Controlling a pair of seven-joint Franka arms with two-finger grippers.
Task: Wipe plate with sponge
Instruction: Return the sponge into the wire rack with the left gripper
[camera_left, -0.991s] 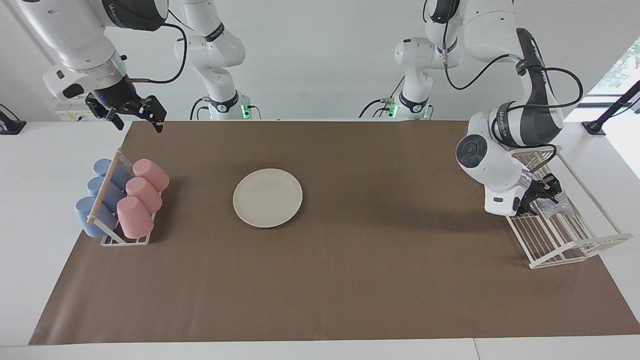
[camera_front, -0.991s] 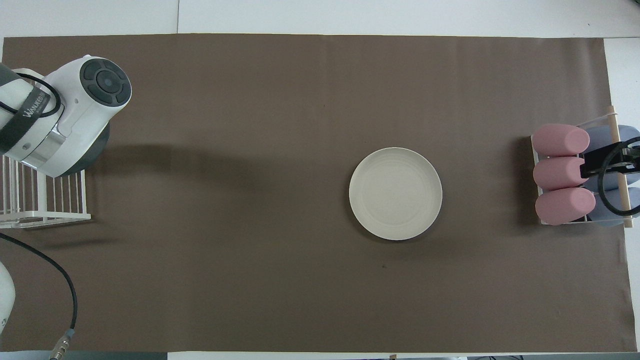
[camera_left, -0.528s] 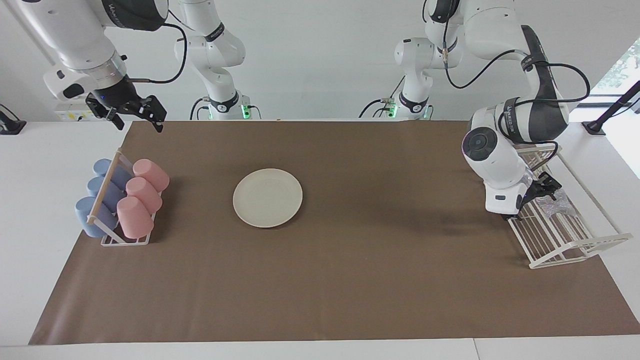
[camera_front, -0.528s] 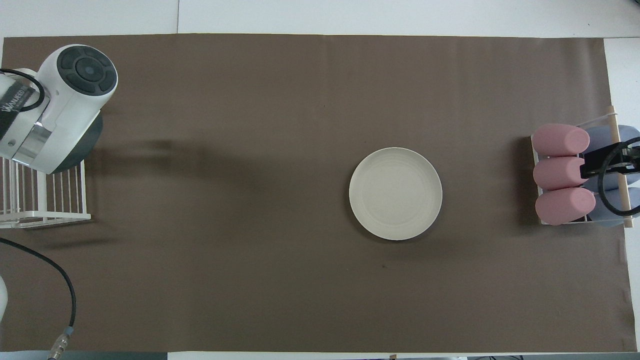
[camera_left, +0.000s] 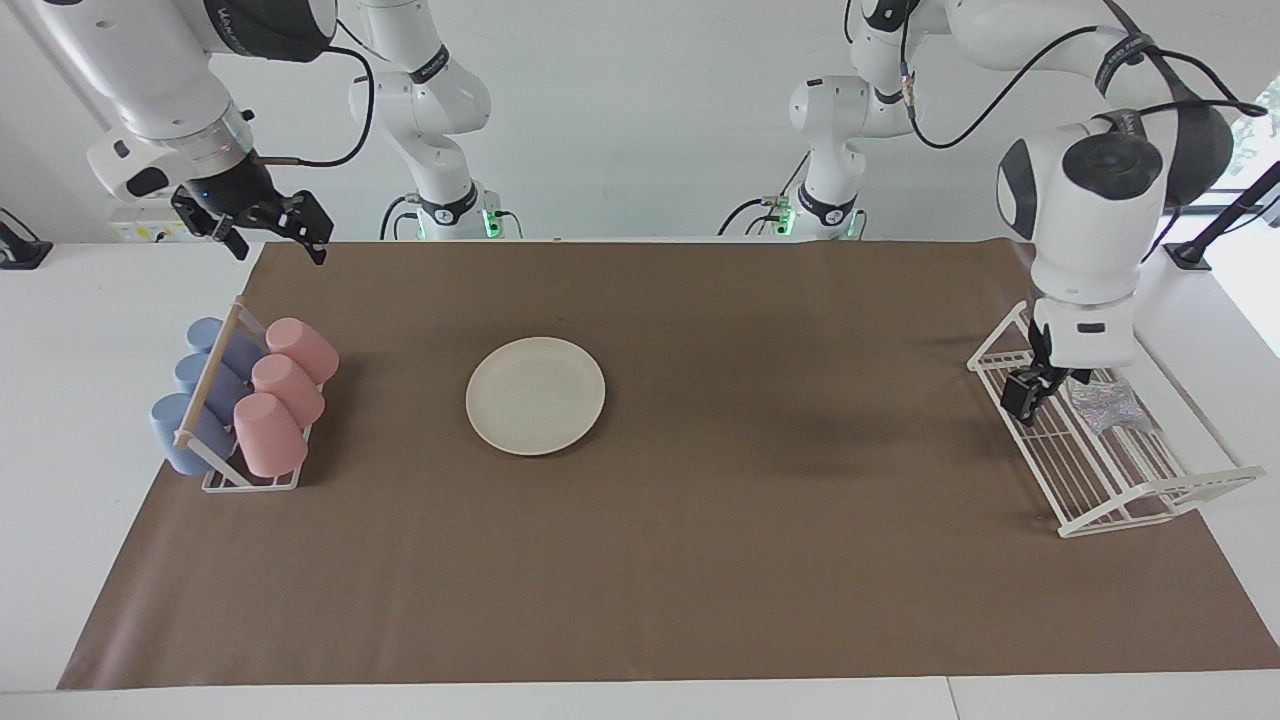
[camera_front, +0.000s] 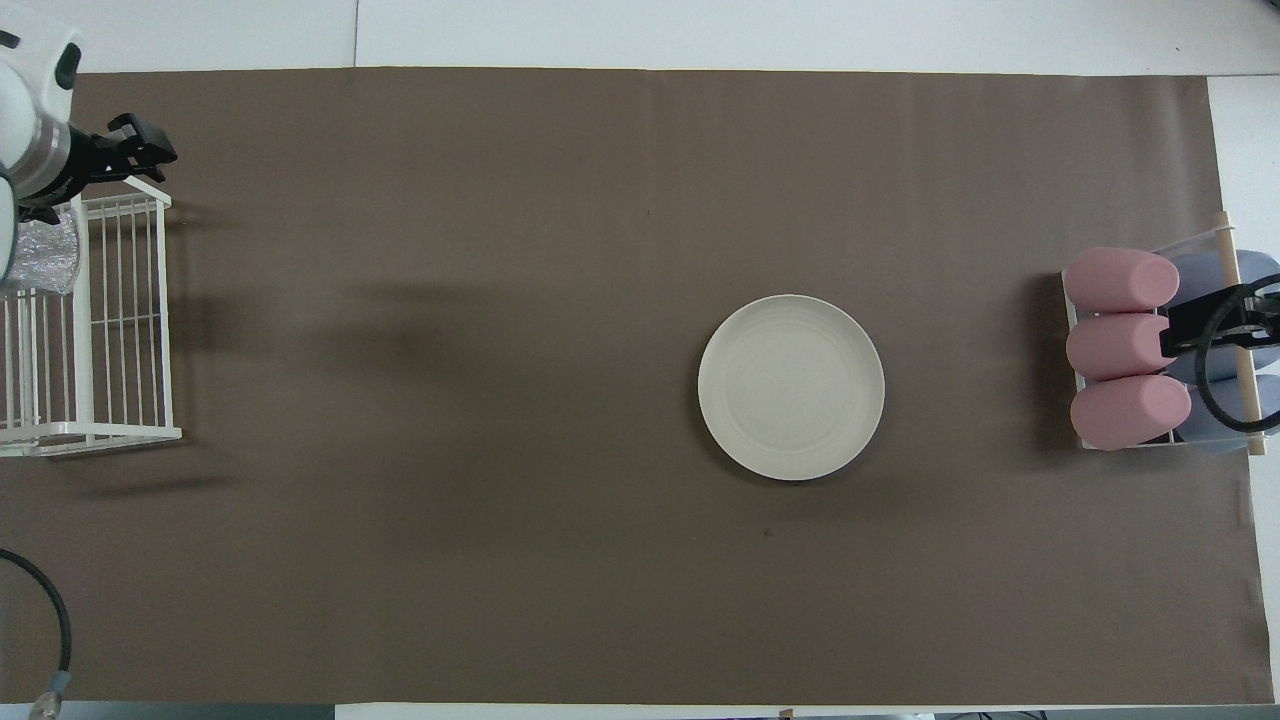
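Observation:
The cream-white plate lies flat on the brown mat, with nothing on it. The silvery sponge rests in the white wire rack at the left arm's end of the table. My left gripper hangs open just above the rack's edge, beside the sponge and apart from it, holding nothing. My right gripper waits open and raised over the cup rack.
A rack of pink and blue cups lying on their sides stands at the right arm's end of the table. The brown mat covers most of the table.
The left gripper has let go of the sponge, which stays in the wire rack. The left arm has risen and swung upright. The right arm has not moved.

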